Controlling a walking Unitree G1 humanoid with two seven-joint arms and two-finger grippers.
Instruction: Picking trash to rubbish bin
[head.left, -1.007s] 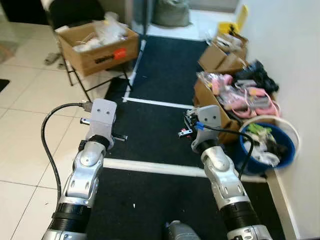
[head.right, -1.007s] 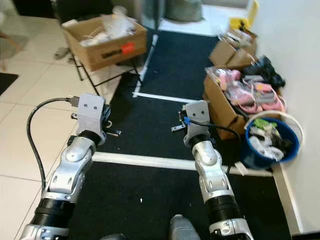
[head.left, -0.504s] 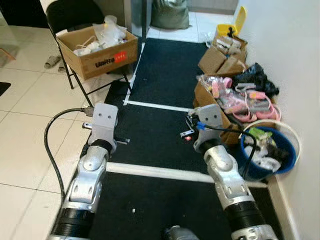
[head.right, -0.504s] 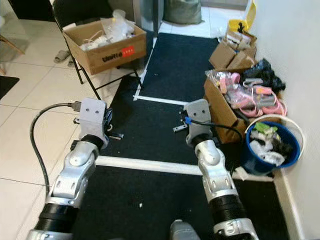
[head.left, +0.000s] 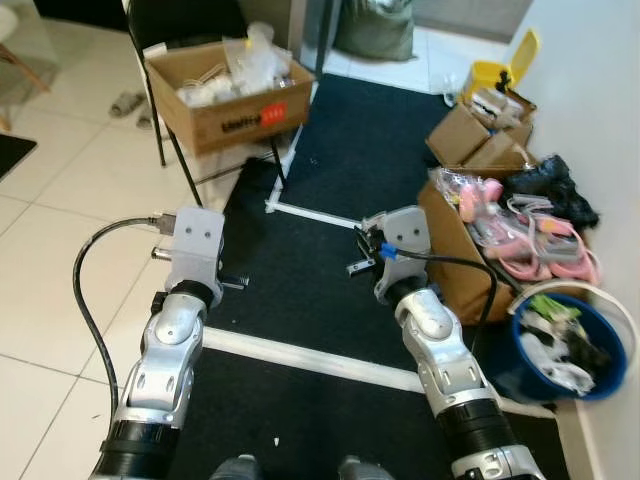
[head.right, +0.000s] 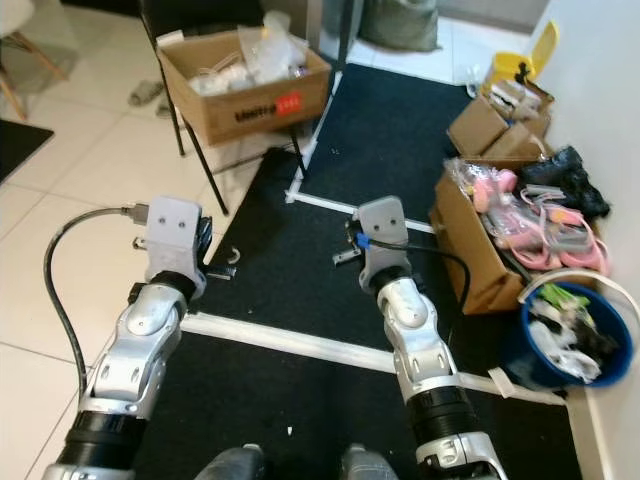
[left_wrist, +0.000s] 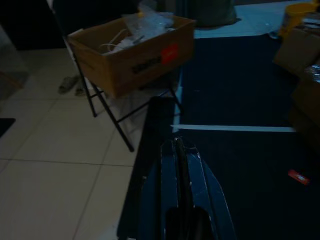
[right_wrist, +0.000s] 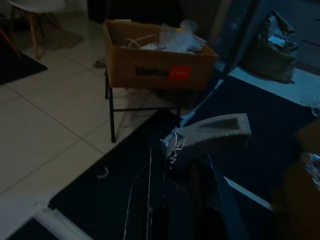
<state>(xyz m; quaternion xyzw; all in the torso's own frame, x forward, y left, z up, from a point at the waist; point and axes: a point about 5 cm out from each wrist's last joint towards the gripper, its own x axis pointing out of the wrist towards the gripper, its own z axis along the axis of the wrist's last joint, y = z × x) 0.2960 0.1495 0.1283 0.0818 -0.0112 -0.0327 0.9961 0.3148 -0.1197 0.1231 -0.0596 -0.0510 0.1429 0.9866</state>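
- Both silver arms reach forward from the bottom edge of the head views, forearms angled toward 12 o'clock.
- The left gripper (left_wrist: 181, 165) has its two black fingers pressed together.
- The right gripper (right_wrist: 172, 167) has its fingers drawn close, pinching a pale grey scrap (right_wrist: 212, 132).

Head stereo pair looking down over both arms, wrist views facing forward, all sharing the cardboard box (head.left: 228, 93)

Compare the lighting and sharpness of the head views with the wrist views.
Both eye views are bright and fairly sharp; the blue round rubbish bin reads clearly. Both wrist views are dark and blue-tinted, though the brown cardboard box on the black folding chair stays legible.
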